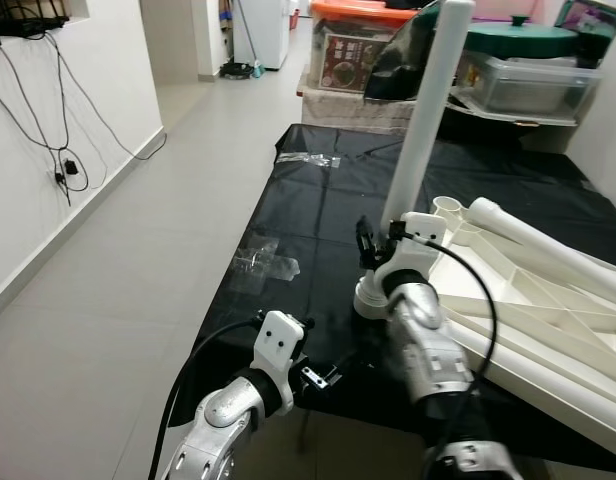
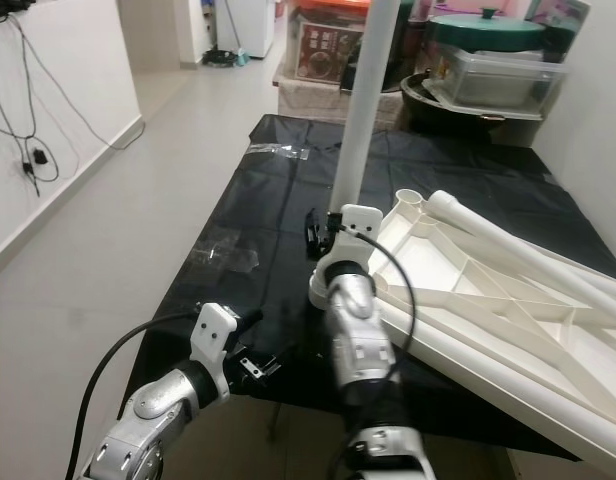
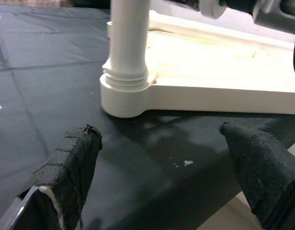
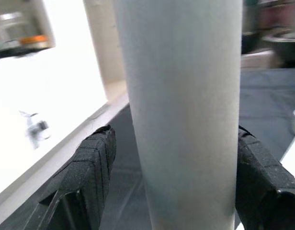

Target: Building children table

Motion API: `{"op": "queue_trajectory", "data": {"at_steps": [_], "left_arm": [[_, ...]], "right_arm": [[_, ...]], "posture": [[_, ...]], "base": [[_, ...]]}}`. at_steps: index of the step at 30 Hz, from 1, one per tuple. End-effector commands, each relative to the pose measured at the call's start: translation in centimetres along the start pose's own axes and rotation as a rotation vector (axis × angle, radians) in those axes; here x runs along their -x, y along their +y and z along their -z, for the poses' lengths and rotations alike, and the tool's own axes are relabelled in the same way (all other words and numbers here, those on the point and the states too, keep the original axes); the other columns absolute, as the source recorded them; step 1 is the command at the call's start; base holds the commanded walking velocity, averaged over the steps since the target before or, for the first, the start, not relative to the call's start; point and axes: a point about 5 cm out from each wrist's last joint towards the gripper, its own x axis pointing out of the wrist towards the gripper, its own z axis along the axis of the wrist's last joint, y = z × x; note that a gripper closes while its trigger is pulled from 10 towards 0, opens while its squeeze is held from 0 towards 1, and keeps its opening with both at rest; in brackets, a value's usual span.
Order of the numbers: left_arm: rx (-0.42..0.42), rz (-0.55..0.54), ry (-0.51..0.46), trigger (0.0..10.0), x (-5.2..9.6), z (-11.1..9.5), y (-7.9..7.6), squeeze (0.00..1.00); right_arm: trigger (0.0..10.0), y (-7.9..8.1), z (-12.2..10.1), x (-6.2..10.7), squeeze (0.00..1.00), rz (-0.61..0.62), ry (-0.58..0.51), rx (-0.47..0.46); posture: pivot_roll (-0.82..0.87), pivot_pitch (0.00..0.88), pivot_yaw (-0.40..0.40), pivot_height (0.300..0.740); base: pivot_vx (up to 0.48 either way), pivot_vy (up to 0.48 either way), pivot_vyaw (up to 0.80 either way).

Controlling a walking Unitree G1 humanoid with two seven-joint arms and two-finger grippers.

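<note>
White plastic tabletop (image 1: pixel 548 320) lies upside down on the black surface (image 1: pixel 318 215). One leg (image 1: pixel 423 120) stands upright in its near corner socket (image 3: pixel 123 98). Right gripper (image 4: pixel 174 158) has its fingers (image 4: pixel 92 163) around that leg low down, touching it. Left gripper (image 3: pixel 162 167) hovers at the surface's near edge, fingers (image 3: pixel 73 163) apart, holding nothing. Another leg (image 1: pixel 548 245) lies on the tabletop.

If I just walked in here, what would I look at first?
Probably the tall white table leg standing straight up from the corner socket of the upside-down white table top on the black sheet. The right gripper has its fingers on either side of that leg, low down. The left gripper waits open at the sheet's near edge, facing the socket.
</note>
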Motion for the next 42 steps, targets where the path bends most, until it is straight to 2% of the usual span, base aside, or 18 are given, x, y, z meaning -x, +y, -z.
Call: {"op": "queue_trajectory", "data": {"at_steps": [1, 7, 10, 15, 16, 17, 22, 24, 25, 27, 28, 29, 31, 32, 35, 39, 40, 42], "left_arm": [[0.005, 0.006, 0.017, 10.0, -0.1, 0.4, -0.2, 0.0], [0.003, 0.008, 0.017, 10.0, -0.2, 0.4, -0.1, 0.0], [0.001, 0.006, 0.015, 10.0, -0.2, 0.3, -0.2, 0.0], [0.001, 0.005, 0.014, 10.0, -0.1, 0.3, -0.2, 0.0], [0.001, 0.004, 0.013, 10.0, -0.1, 0.3, -0.2, 0.0], [0.002, 0.003, 0.013, 10.0, -0.1, 0.3, -0.2, 0.0], [0.003, 0.002, 0.013, 10.0, 0.0, 0.3, -0.2, 0.0], [0.004, 0.0, 0.014, 10.0, 0.0, 0.3, -0.1, 0.0], [0.004, 0.0, 0.014, 10.0, 0.0, 0.3, -0.1, 0.0], [0.004, 0.0, 0.015, 10.0, 0.0, 0.4, -0.1, 0.0], [0.006, 0.001, 0.016, 10.0, 0.1, 0.4, -0.1, 0.0], [0.006, 0.001, 0.016, 10.0, 0.1, 0.4, -0.1, 0.0], [0.007, 0.002, 0.018, 10.0, 0.1, 0.5, 0.0, 0.0], [0.007, 0.002, 0.018, 10.0, 0.1, 0.5, 0.0, 0.0], [0.008, 0.004, 0.02, 10.0, 0.1, 0.5, 0.0, 0.0], [0.007, 0.005, 0.021, 10.0, 0.1, 0.5, 0.0, 0.0], [0.006, 0.007, 0.022, 10.0, 0.0, 0.5, 0.0, 0.0], [0.005, 0.007, 0.022, 10.0, 0.0, 0.5, 0.0, 0.0]], "right_arm": [[10.0, 1.4, 1.8, 0.1, 0.0, -0.227, 0.131, 0.003], [10.0, 0.9, 1.9, 0.0, 0.0, -0.487, 0.255, 0.054], [10.0, 1.5, 1.8, 0.0, 0.0, -0.761, 0.345, 0.087], [10.0, 1.7, 1.6, -0.1, 0.0, -0.825, 0.362, 0.07], [6.1, 2.0, 1.5, -0.3, 0.0, -0.852, 0.359, 0.055], [0.0, 2.3, 1.4, -0.2, 0.0, -0.899, 0.357, 0.039], [0.0, 2.8, 1.3, -0.3, 0.0, -0.935, 0.349, 0.034], [0.0, 2.1, 1.6, -1.4, 0.0, -0.709, 0.297, 0.09], [0.0, 2.1, 1.6, -1.4, 0.0, -0.709, 0.297, 0.09], [0.0, 1.5, 1.8, -1.9, 0.0, -0.572, 0.279, 0.089], [0.0, -0.7, 2.0, -2.3, 0.0, -0.197, 0.231, 0.077], [0.0, -0.7, 2.0, -2.3, 0.0, -0.197, 0.231, 0.077], [0.0, -3.2, 2.2, -1.5, 0.0, 0.171, 0.19, 0.065], [0.0, -3.2, 2.2, -1.5, 0.0, 0.171, 0.19, 0.065], [0.0, -5.5, 2.0, 1.1, 0.0, 0.568, 0.131, 0.072], [0.0, -5.5, 1.9, 2.3, 0.0, 0.689, 0.096, 0.062], [0.0, -4.5, 2.1, 2.7, 0.0, 0.756, 0.08, 0.007], [0.0, -3.5, 2.2, 2.3, 0.0, 0.73, 0.074, -0.03]], "posture": [[0.1, 0.0, -0.093, 0.74], [0.1, 0.0, -0.095, 0.74], [0.11, 0.0, -0.104, 0.74], [0.12, 0.0, -0.105, 0.74], [0.12, 0.0, -0.108, 0.74], [0.12, 0.0, -0.11, 0.74], [0.12, 0.0, -0.112, 0.74], [0.12, 0.0, -0.11, 0.74], [0.12, 0.0, -0.11, 0.74], [0.12, 0.0, -0.11, 0.74], [0.11, 0.0, -0.104, 0.74], [0.11, 0.0, -0.104, 0.74], [0.11, 0.0, -0.1, 0.74], [0.11, 0.0, -0.1, 0.74], [0.11, 0.0, -0.096, 0.74], [0.1, 0.0, -0.091, 0.74], [0.1, 0.0, -0.093, 0.74], [0.1, 0.0, -0.093, 0.74]], "base": [[0.0, 0.0, 0.0], [0.0, 0.0, 0.0], [0.0, 0.0, 0.0], [0.0, 0.0, 0.0], [0.0, 0.0, 0.0], [0.0, 0.0, 0.0], [0.0, 0.0, 0.0], [0.0, 0.0, 0.0], [0.0, 0.0, 0.0], [0.0, 0.0, 0.0], [0.0, 0.0, 0.0], [0.0, 0.0, 0.0], [0.0, 0.0, 0.0], [0.0, 0.0, 0.0], [0.0, 0.0, 0.0], [0.0, 0.0, 0.0], [0.0, 0.0, 0.0], [0.0, 0.0, 0.0]]}}
